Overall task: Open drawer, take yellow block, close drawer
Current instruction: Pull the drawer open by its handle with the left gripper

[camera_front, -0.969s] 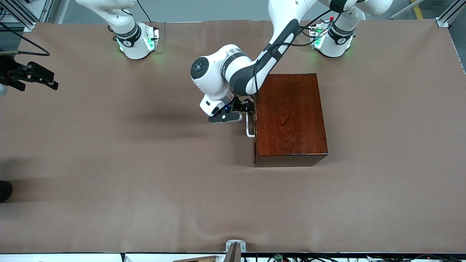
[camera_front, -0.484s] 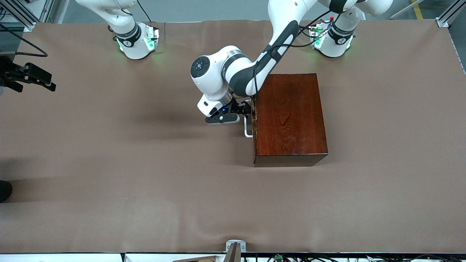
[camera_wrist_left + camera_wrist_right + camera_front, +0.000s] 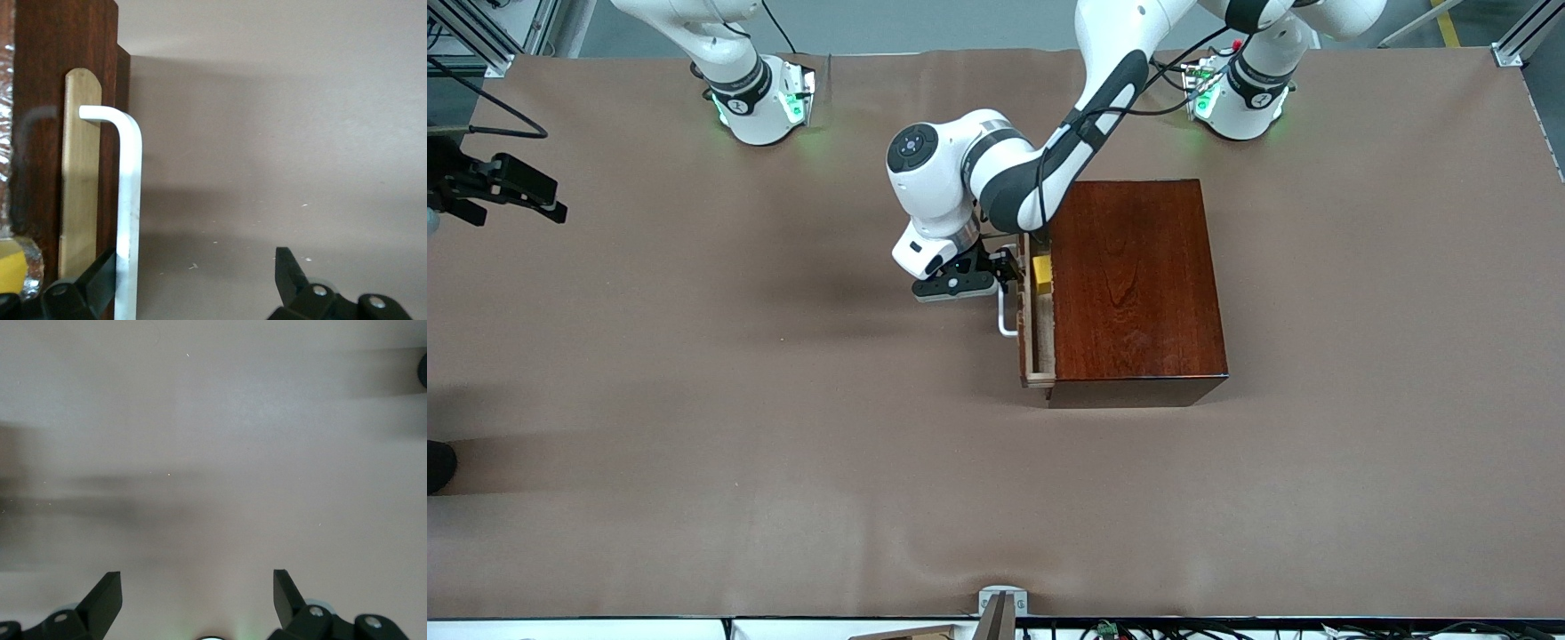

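one drawer, barely cracked open, so the step in hand looks like the pull itself. going near to far: nearest the front camera is bare brown table cloth (image 3: 960, 498), then the glossy dark reddish-brown wooden box (image 3: 1134, 284) sitting toward the left arm's end of the table. its single sliding drawer with the pale light-wood interior (image 3: 1036, 342) sticks out just a little on the side facing the right arm's end, and the white loop handle (image 3: 1005, 320) stands off its front.

the small bright yellow cube (image 3: 1041, 272) is in the drawer, at the end farther from the camera, only partly out from under the box top.

the left gripper (image 3: 1009, 271) is at the farther end of the handle. in the left wrist view its fingers (image 3: 100, 280) stand wide apart, one tucked between the handle bar (image 3: 130, 200) and the drawer front, so it seems hooked rather than pinched.

my take: keep the pull straight along the slide, toward the right arm's end, and don't let the hooking finger ride off the bar's end. needs a lot more travel before the cube is reachable from above.

the right gripper (image 3: 538, 194) waits at the right arm's edge of the table, over bare cloth, fingers (image 3: 107, 593) spread wide with nothing between them.
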You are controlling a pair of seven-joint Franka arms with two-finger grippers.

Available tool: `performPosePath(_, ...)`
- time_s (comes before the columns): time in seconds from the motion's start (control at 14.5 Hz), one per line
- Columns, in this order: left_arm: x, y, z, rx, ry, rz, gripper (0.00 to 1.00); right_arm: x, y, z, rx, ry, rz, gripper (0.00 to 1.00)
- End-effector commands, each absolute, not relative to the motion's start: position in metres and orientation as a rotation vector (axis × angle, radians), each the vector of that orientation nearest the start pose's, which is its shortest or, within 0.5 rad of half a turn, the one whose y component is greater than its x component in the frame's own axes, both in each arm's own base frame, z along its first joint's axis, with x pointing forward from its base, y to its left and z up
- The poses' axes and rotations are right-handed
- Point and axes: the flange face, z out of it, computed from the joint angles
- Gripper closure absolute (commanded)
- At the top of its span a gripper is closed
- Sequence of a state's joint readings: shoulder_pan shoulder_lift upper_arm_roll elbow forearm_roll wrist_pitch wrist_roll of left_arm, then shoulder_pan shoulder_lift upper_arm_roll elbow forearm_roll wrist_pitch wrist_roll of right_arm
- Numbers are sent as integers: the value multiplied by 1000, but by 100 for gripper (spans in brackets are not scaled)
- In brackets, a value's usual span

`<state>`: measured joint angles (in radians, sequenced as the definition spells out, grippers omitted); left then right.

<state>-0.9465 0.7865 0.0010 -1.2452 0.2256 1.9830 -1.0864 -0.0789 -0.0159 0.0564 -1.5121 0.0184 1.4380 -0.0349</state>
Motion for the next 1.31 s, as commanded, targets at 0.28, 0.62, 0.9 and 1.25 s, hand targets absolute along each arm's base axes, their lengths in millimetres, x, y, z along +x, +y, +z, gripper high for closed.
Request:
performPosePath(0.28, 434, -635, 294, -3121, -159, -354, 0, 534, -19, 652, -3131, -11, 93, 0)
performPosePath(0.62, 430, -647, 295, -3194, -230, -407, 0, 534, -25, 651, -3133, 4, 98, 0)
performPosePath(0.9, 422, -657, 301, -3228, -231, -427, 0, 534, -33, 651, -3131, 28, 96, 0)
performPosePath(1.25, 418, -653, 312, -3189, -234, -402, 0, 539, -39, 642, -3130, 35, 122, 0)
